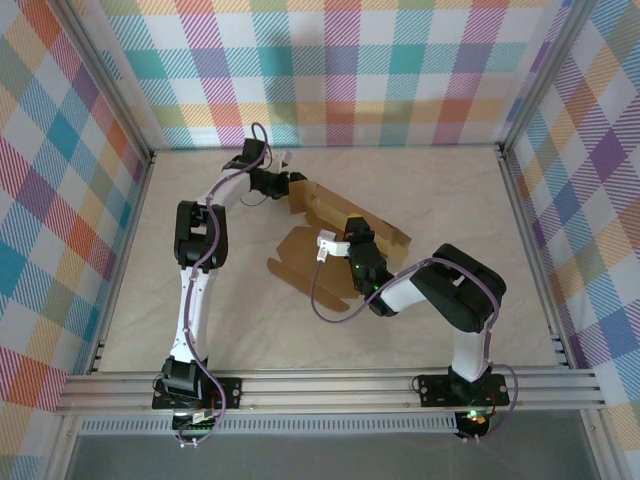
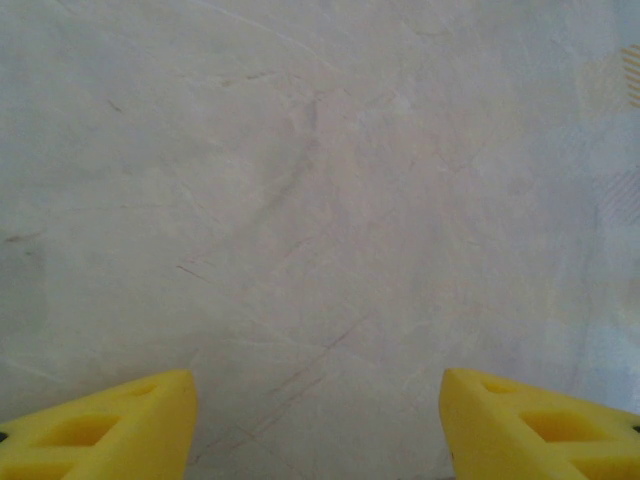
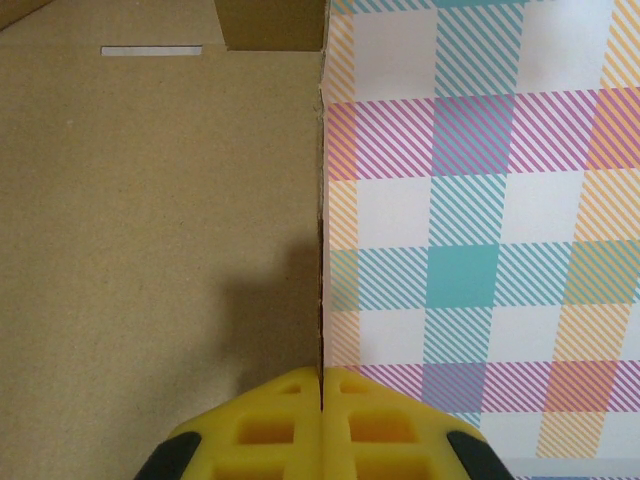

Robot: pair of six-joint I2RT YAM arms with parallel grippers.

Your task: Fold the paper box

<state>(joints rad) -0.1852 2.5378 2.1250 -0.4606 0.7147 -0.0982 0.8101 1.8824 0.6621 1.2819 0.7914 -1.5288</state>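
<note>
- Right end effector (image 3: 322, 378) has its two yellow fingers pressed flat together at the bottom centre of the right wrist view. They pinch the thin edge of the paper box (image 3: 150, 250), and that edge runs straight up the frame from the seam between them.
- Left of that edge, a broad brown cardboard panel covers the left half of the view. It has a narrow pale slot (image 3: 150, 50) near the upper left and a darker flap (image 3: 270, 22) at the top centre.
- Seen from above, the paper box (image 1: 300, 258) lies partly unfolded around the middle of the frame on the tabletop (image 1: 450, 190). A flat panel sits at its lower left, and raised flaps stand toward the upper left and the right.
- In that view the right end effector (image 1: 343, 240) is over the middle of the box, its arm coming in from the lower right.
- The left end effector (image 1: 288, 185) is at the box's upper-left raised flap; whether it touches the flap I cannot tell.
- In the left wrist view the left end effector (image 2: 318, 380) stands wide open. Its yellow fingers (image 2: 120, 420) are at the two bottom corners with nothing between them and bare pale tabletop (image 2: 320, 200) beyond.
- Plaid walls (image 1: 330, 60) enclose the tabletop, and one covers the right half of the right wrist view (image 3: 480, 250).
</note>
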